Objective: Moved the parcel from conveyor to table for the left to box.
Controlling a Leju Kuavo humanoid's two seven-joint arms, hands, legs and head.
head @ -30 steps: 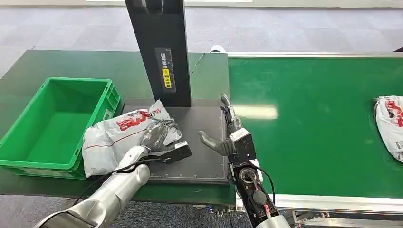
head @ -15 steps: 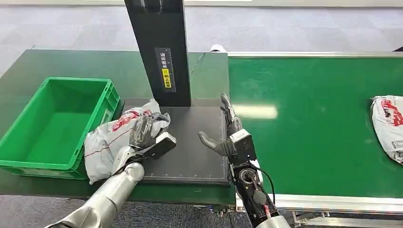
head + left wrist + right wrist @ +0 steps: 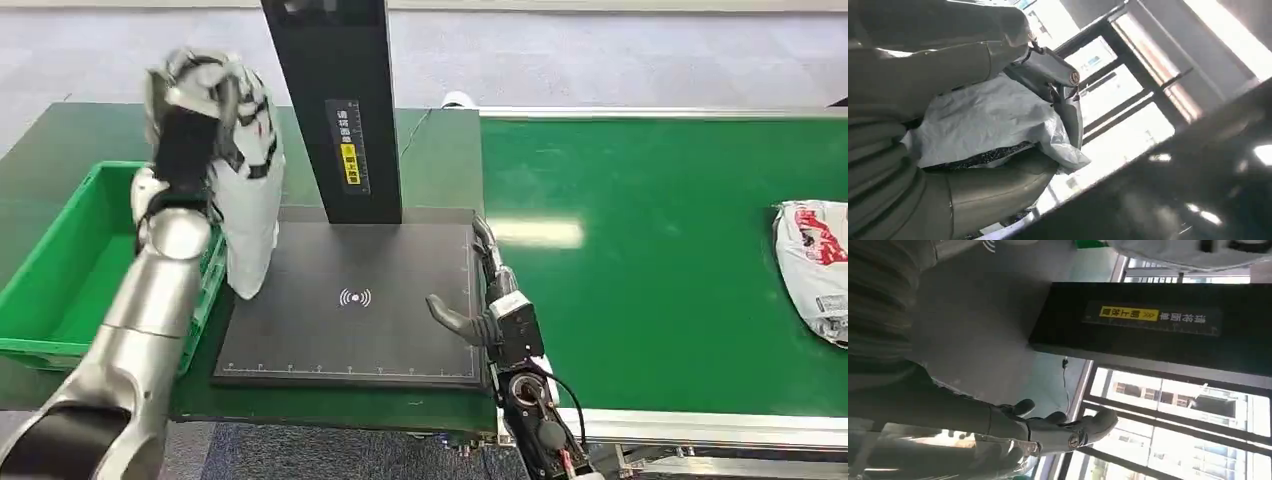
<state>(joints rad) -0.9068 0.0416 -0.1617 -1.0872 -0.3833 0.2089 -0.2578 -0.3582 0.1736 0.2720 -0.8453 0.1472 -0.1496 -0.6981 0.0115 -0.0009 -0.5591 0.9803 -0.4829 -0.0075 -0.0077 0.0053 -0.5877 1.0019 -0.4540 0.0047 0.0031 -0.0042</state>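
My left hand [image 3: 195,110] is raised high and grips a white plastic parcel [image 3: 250,205] with red print, which hangs down over the right rim of the green crate [image 3: 60,270]. In the left wrist view the crumpled parcel [image 3: 983,120] is clamped between the thumb and fingers [image 3: 1058,85]. My right hand [image 3: 480,290] stands open, empty, at the right edge of the black scanner pad [image 3: 350,320], fingers pointing away from me; the right wrist view shows those fingers [image 3: 1068,432] spread with nothing between them. A second white parcel [image 3: 812,265] lies on the green conveyor [image 3: 650,240] at the far right.
A black scanner post [image 3: 335,110] with a yellow label rises behind the pad, close to the hanging parcel. The dark green table [image 3: 90,135] extends behind the crate. The conveyor's metal frame [image 3: 700,428] runs along its near side.
My left hand has lifted the parcel off the pad, up and to the left, toward the crate. The far parcel on the conveyor has crept slightly left. My right hand has drawn back a little.
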